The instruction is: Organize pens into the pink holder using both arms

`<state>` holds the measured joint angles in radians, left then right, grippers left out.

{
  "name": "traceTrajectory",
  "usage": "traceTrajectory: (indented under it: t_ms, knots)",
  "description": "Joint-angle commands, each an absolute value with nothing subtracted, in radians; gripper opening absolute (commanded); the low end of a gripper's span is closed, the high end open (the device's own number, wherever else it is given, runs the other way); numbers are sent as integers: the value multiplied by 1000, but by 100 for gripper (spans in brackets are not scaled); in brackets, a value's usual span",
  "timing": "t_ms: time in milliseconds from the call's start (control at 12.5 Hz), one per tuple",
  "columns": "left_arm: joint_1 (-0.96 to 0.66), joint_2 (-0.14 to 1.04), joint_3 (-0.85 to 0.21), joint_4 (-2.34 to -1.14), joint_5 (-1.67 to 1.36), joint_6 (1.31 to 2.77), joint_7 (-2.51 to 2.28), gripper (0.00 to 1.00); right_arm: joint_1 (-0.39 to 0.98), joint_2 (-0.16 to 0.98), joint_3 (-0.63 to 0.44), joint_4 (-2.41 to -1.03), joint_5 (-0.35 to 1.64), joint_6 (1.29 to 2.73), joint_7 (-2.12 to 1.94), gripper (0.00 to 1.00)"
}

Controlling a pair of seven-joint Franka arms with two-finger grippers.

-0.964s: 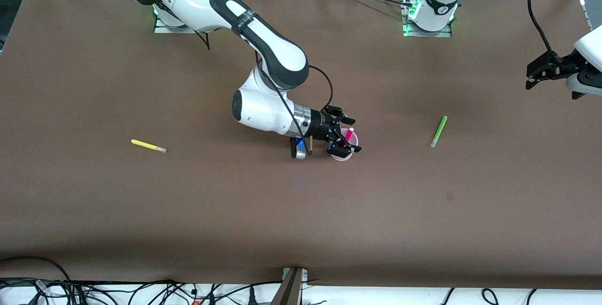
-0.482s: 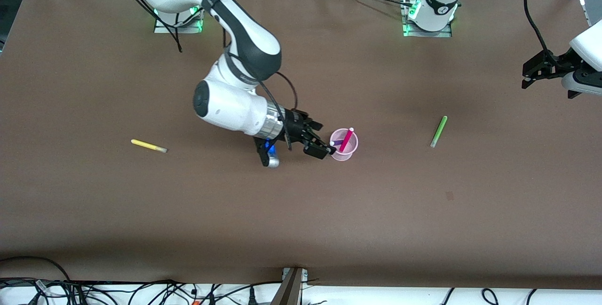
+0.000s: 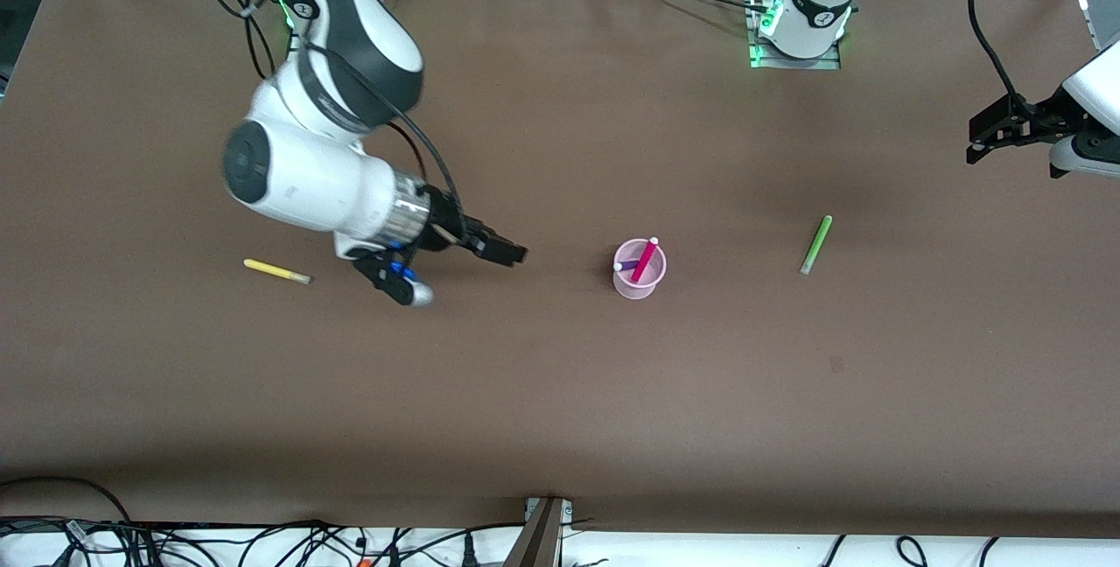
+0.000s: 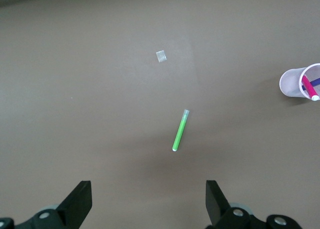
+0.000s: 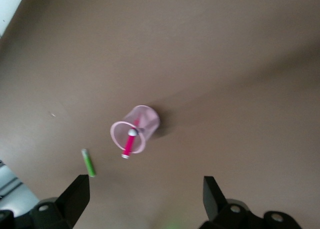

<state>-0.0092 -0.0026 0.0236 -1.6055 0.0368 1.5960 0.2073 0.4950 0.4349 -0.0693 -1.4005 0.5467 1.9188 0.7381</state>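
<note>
Front view gives us the whole brown table (image 3: 560,427) at once: the pink holder (image 3: 640,269) stands upright near the middle, with the magenta pen (image 3: 646,259) leaning in it, its pale tip above the rim, and the dark purple pen (image 3: 626,266) lying lower inside with its pale end at the rim. We find the light green pen (image 3: 815,244) flat on the table well apart from the holder, toward the left arm's end, and the yellow pen (image 3: 276,271) flat toward the right arm's end, at about the same nearness to the camera as the holder. Our right gripper (image 3: 500,251) hangs over bare table between the yellow pen and the holder, apart from both; the right wrist view shows its two fingers (image 5: 76,195) spread wide with nothing between them, and the holder (image 5: 135,128) farther off with the magenta pen (image 5: 129,143) in it and the light green pen (image 5: 88,162) nearby. Our left arm waits at its own end of the table — the left gripper (image 3: 993,128) is up by that edge, its fingers (image 4: 80,201) also wide apart and empty in the left wrist view, which takes in the light green pen (image 4: 180,130), a small pale scrap (image 4: 160,55) on the table and the holder (image 4: 301,82).
</note>
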Motion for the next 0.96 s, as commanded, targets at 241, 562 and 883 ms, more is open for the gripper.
traceTrajectory:
  t_ms: [241,562,883]
  knots:
    - [-5,-9,26,-1597,23,1571,202,100,502,5,-179,-1815,216,1795,321,100]
    - [-5,-9,28,-1597,23,1569,204,100,404,-78,-169,-1822,8,1733,27,100]
    - [-5,-9,32,-1595,23,1560,207,100,221,-84,-40,-1799,-5,1695,-23,100]
